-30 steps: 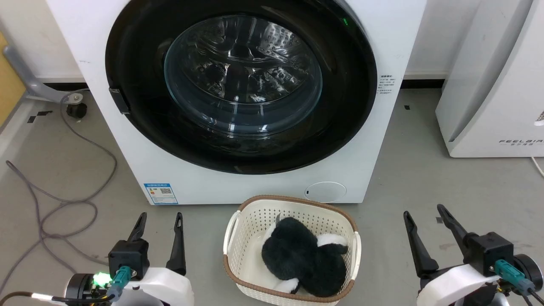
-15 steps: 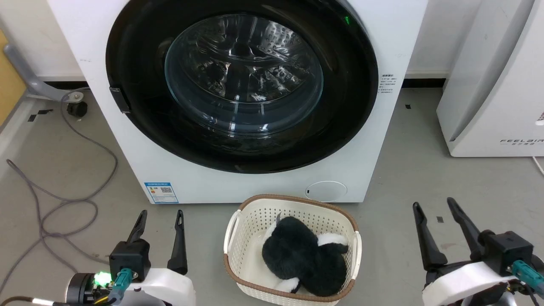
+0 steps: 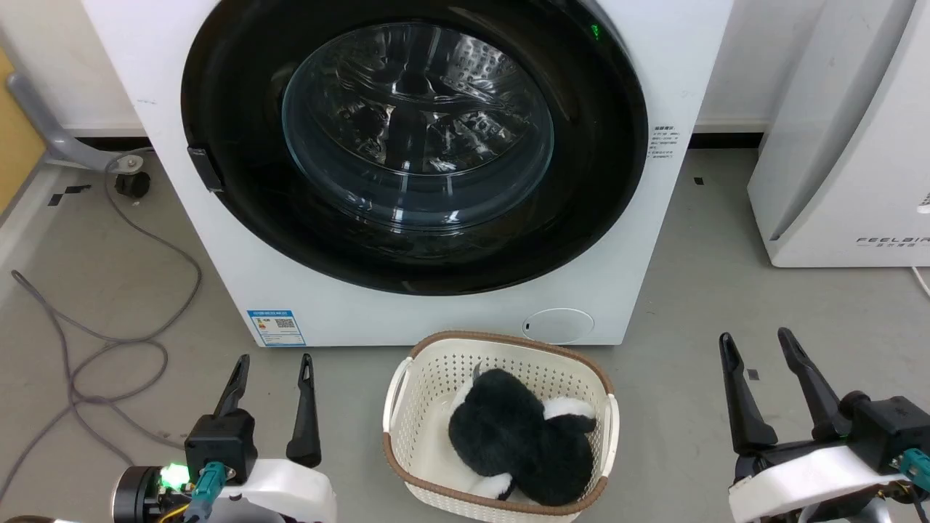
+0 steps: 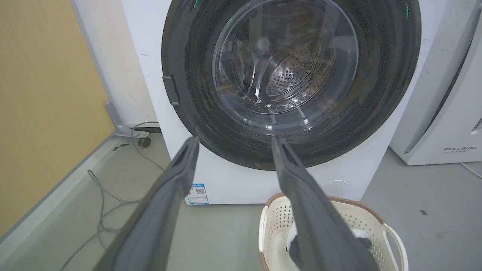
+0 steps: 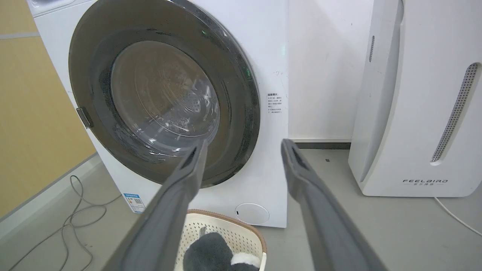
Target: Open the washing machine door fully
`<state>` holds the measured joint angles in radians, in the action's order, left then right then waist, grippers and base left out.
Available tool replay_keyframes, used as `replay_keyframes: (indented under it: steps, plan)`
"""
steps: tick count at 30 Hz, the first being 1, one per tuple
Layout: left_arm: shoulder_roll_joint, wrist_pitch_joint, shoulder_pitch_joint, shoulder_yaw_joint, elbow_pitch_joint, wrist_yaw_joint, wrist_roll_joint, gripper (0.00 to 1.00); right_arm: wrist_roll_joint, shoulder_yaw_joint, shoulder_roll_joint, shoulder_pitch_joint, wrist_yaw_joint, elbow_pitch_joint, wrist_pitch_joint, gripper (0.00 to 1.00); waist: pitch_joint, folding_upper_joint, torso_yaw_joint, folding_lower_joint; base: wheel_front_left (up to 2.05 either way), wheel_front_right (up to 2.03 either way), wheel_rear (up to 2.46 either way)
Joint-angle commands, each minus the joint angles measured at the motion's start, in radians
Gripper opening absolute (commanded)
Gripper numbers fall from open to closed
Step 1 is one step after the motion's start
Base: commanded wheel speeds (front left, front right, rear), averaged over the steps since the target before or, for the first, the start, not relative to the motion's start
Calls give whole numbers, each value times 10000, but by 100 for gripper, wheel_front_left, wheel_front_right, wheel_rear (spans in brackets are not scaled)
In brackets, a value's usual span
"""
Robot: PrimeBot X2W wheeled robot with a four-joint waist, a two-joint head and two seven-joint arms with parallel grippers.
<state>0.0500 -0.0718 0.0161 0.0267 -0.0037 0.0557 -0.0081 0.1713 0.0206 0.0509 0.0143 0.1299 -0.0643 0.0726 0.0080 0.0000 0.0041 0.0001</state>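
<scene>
The washing machine is a white box that stands straight ahead on the floor. Its door, a glossy black disc with a clear glass bowl at the centre, lies flat against the front, closed. A small dark latch tab sits on the door's left rim. My left gripper is open at the lower left, well short of the machine. My right gripper is open at the lower right, also apart from it. The door and the door appear beyond each wrist's spread fingers.
A cream basket with a black-and-white plush toy stands on the floor just before the machine, between my grippers. A white FEELBIRD appliance is at the right. Grey cables loop on the floor at the left.
My right gripper has moved up and to the right in the head view. The left gripper has stayed in place. The door has stayed closed.
</scene>
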Motion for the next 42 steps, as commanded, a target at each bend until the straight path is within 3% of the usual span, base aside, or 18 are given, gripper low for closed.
replay_keyframes:
  steps: [1,3,4,5,13,15,16,17,26,32,42]
  plan:
    - [2,-93,-65,43,-76,85,-46,100,201,5,-2,80,2,-97,94,100,4,0,3,-1,0,0,0]
    - [2,-134,-74,61,-82,115,-50,100,283,-5,-2,85,3,-129,136,100,10,0,9,-1,0,0,0]
    - [2,-155,-79,69,-84,129,-52,100,303,0,-2,84,3,-152,157,37,14,0,12,-1,0,0,0]
    - [2,-176,-84,77,-86,143,-55,100,324,-4,-2,85,3,-174,177,0,17,0,16,-1,0,0,0]
    - [2,-344,-93,120,-105,252,-71,100,1755,68,-3,86,3,-120,344,0,37,0,35,-1,0,0,0]
    - [2,-406,-90,131,-112,290,-72,100,2899,192,-3,47,3,49,406,0,40,0,42,-1,0,0,0]
    - [2,-469,-91,142,-121,326,-71,100,4338,174,-3,-8,4,334,468,0,46,0,48,-1,0,0,0]
    - [2,-489,-94,148,-124,335,-69,100,4865,132,-3,-33,4,423,489,0,53,0,51,-1,0,0,0]
    - [2,-678,-175,174,-178,425,-57,100,8183,-57,-4,-398,4,630,578,0,198,0,67,-1,0,0,0]
    - [2,-803,-276,197,-216,473,-46,100,9481,547,-4,-816,5,759,71,0,355,0,119,-1,0,0,0]
    - [2,-1012,-594,245,-304,545,-31,100,10636,1437,224,-2328,5,1435,-766,0,889,0,263,-1,0,0,0]
